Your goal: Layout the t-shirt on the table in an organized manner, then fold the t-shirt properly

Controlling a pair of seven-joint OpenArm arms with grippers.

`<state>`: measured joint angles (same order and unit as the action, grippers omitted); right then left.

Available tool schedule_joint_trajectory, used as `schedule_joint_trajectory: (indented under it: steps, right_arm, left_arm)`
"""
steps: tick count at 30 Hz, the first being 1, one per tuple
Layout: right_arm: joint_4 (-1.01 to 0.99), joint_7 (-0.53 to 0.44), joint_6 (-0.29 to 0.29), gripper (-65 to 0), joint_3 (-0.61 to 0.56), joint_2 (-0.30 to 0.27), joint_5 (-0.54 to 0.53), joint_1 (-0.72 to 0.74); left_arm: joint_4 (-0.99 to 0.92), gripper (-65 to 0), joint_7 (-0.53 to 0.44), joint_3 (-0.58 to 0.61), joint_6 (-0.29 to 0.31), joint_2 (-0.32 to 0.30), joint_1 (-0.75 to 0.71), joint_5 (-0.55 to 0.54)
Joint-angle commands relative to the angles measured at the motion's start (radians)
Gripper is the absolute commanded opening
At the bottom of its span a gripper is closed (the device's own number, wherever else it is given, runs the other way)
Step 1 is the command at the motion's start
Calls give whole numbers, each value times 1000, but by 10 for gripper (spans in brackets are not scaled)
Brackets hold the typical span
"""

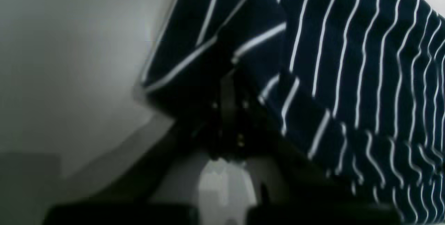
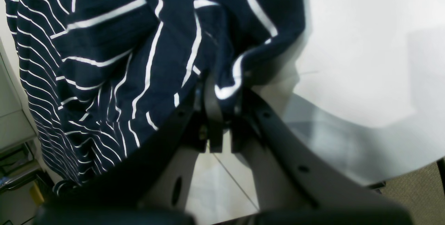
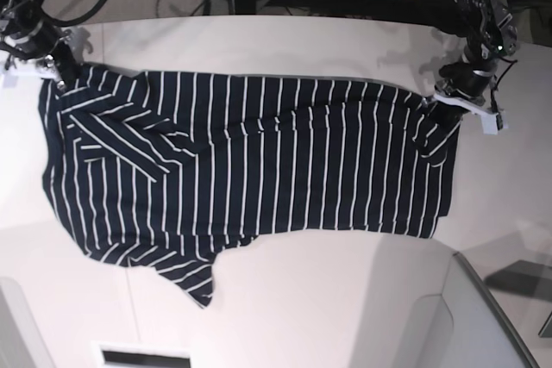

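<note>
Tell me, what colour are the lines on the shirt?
White, thin stripes on the dark navy shirt. The base view shows them best.

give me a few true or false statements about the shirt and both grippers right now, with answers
1. The t-shirt is stretched between both arms. True.
2. The left gripper hangs open, away from the cloth. False: it is shut on the shirt's corner.
3. The right gripper pinches striped cloth. True.
4. The shirt is folded into a neat square. False: it is spread wide over the table.
5. A second garment lies beside it. False: only one.
</note>
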<state>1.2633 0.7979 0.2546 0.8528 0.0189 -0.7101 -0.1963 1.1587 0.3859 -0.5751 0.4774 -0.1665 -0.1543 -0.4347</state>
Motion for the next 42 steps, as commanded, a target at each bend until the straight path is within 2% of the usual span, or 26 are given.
schedule_joint_trajectory:
  steps: [1, 4, 6, 11, 16, 19, 21, 27, 33, 35, 37, 39, 42]
  right_arm:
    - [11, 13, -2, -650, 0, -7, 14, -1]
    - [11, 13, -2, -650, 0, -7, 14, -1]
    - [11, 13, -2, -650, 0, -7, 14, -1]
    - [11, 13, -2, -650, 0, -7, 14, -1]
    - [11, 13, -2, -650, 0, -7, 14, -1]
    - [11, 15, -2, -650, 0, -7, 14, -1]
    - [11, 15, -2, -650, 0, -7, 14, -1]
    - [11, 15, -2, -650, 0, -7, 14, -1]
    - [11, 15, -2, -650, 0, -7, 14, 1]
    - [11, 15, -2, -650, -2, -7, 14, 1]
    - [11, 15, -2, -650, -2, -10, 14, 1]
    - [9, 15, -2, -650, -2, -21, 14, 1]
    - [9, 15, -2, -650, -2, -26, 14, 1]
  left_arm:
    - [11, -650, -17, -4, 5, -9, 11, -11]
    - [5, -650, -17, 0, 5, 3, 40, -10]
    - [4, -650, -17, 43, -6, 3, 57, -10]
    - [2, -650, -17, 148, -79, 8, 132, -19]
    - [14, -650, -17, 163, -141, 28, 170, -19]
    - [53, -650, -17, 155, -164, 12, 121, -17]
    - [106, -650, -18, 109, -184, -6, 49, -19]
    - [241, -650, -21, 2, -184, -6, -140, -19]
    - [209, -642, -23, -56, -179, -5, -166, -19]
    - [177, -448, -25, -58, -179, -5, -161, -19]
    - [139, -295, -26, -52, -179, -5, -147, -19]
    - [93, -222, -26, -49, -177, -5, -124, -19]
    - [34, -216, -26, -47, -177, -3, -81, -19]
